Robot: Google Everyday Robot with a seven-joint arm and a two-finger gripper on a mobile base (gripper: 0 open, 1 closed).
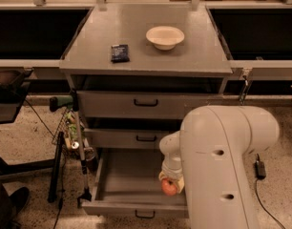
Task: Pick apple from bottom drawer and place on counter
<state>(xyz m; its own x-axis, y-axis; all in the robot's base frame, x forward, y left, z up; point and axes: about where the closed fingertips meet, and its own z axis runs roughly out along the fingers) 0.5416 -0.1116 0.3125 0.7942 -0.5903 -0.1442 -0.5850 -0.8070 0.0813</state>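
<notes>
The bottom drawer (127, 175) is pulled open, and its grey tray shows no other object in the visible part. My gripper (170, 181) hangs from the big white arm (222, 166) over the drawer's right side. It is shut on the small red-orange apple (169, 188), which sits between the fingertips well above the drawer floor. The arm hides the drawer's right end. The grey counter (136, 27) lies above the three drawers, well behind the gripper.
A cream bowl (165, 36) and a small dark packet (120, 52) lie on the counter. Dark recessed bins (36, 32) flank it. The two upper drawers (146, 104) are closed. A black stand with a basket (77, 137) is left of the drawers. A cable and adapter (259, 168) lie on the floor at right.
</notes>
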